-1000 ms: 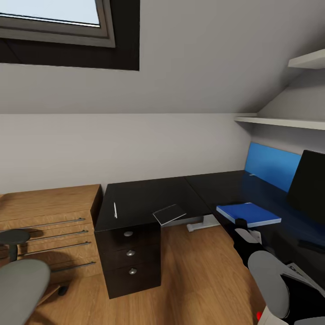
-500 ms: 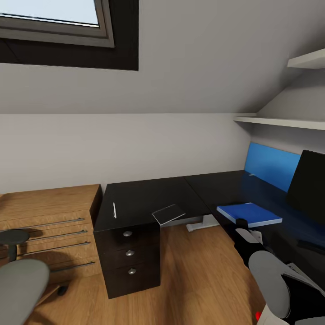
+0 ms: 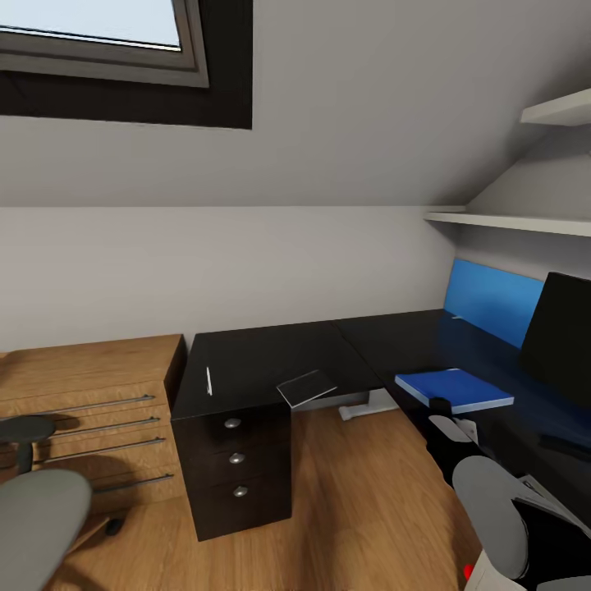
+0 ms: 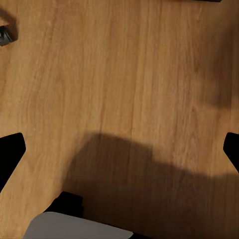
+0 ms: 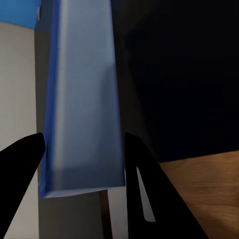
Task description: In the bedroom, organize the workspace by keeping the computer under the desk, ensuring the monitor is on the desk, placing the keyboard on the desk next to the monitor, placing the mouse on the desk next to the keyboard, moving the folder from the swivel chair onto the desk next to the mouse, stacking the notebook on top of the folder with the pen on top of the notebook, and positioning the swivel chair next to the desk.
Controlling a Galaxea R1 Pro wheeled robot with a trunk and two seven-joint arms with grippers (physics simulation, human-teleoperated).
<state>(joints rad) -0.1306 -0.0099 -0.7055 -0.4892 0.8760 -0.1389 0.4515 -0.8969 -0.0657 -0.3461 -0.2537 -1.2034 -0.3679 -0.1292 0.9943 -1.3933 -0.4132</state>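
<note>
The black L-shaped desk (image 3: 271, 353) fills the room's corner. On its left wing lies the slim white pen (image 3: 209, 382). The dark-grey notebook (image 3: 306, 388) rests at the front edge, partly overhanging. The blue folder (image 3: 454, 388) lies on the right wing in front of the black monitor (image 3: 562, 336). My right gripper (image 3: 441, 406) is at the folder's near end. In the right wrist view the folder (image 5: 82, 99) sits between both fingers, which touch its sides. My left gripper (image 4: 119, 149) hangs wide open over the wood floor. A black armrest (image 3: 25, 428) of the swivel chair stands far left.
A light wooden dresser (image 3: 82, 394) with bar handles adjoins the desk's dark drawer unit (image 3: 234, 460). A blue panel (image 3: 492, 308) backs the right wing, with white shelves (image 3: 509, 220) above. A chair caster (image 4: 5, 35) sits on the floor near my left gripper.
The picture has shifted by only a few pixels. The pen, notebook, folder and both arms hold their places.
</note>
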